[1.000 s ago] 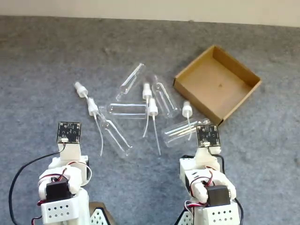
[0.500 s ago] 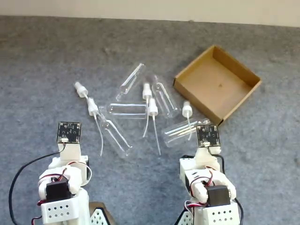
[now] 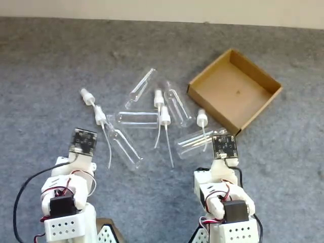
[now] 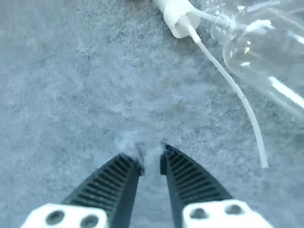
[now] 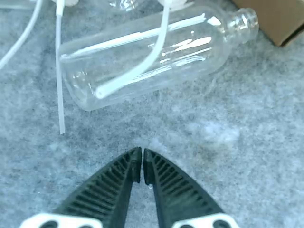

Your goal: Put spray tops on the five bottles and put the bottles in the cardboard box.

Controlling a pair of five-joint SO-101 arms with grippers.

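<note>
A grey felt-like table cover [image 3: 45,61] spreads under everything, and a strip of pale wall [image 3: 162,7] runs along its far edge. On the far right sits the shallow brown cardboard box [image 3: 210,109], turned corner-on to the arms. The five clear plastic bottles [image 3: 136,119] lie on their sides on the cover left of the box, uncapped and loosely tangled with five white spray tops [image 3: 165,116], whose thin dip tubes trail toward the near side. One bottle [image 5: 156,57] lies just beyond the right gripper [image 5: 142,159], between it and the box corner [image 5: 270,19], with a bent tube draped across it. That claw is pinched closed on nothing, low over the cover. The left gripper [image 4: 151,161] hovers close above the cover with its jaws a narrow gap apart, gripping nothing. A spray top [image 4: 178,19] and a bottle [image 4: 266,52] lie near it on the far right.
</note>
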